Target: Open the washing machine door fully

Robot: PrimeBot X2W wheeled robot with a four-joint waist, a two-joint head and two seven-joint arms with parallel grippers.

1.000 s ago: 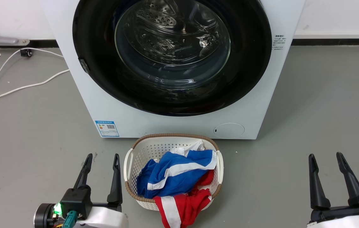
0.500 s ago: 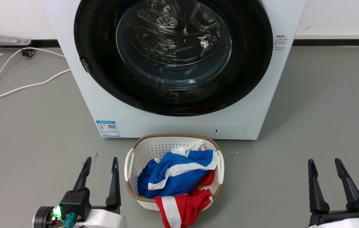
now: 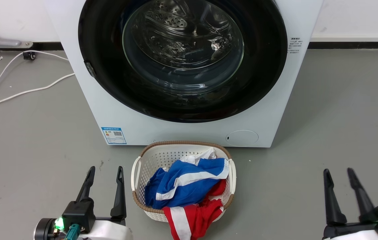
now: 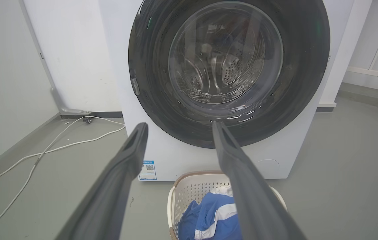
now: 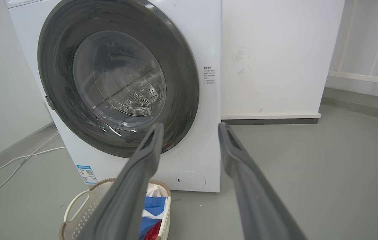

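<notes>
The white washing machine (image 3: 192, 133) stands on the floor ahead of me. Its glossy black round door (image 3: 109, 76) with the clear glass bowl lies shut flat against the front; a small latch tab (image 3: 90, 69) shows on its left rim. My left gripper (image 3: 106, 170) hovers open at the lower left, well short of the washer. My right gripper (image 3: 338, 172) is open at the lower right. Both hold nothing. The door (image 4: 149, 83) faces the open left gripper (image 4: 179, 128), and the door (image 5: 55, 86) sits left of the open right gripper (image 5: 190, 128).
A white wicker-rimmed laundry basket (image 3: 139, 166) with blue, white and red clothes stands right in front of the washer, between my grippers. White cables (image 3: 15, 93) trail over the grey floor at the left. A white wall (image 5: 275, 60) runs behind and to the right.
Both grippers have sunk slightly lower in the head view, and the right gripper's fingers have drawn a little closer together. The door is unmoved.
</notes>
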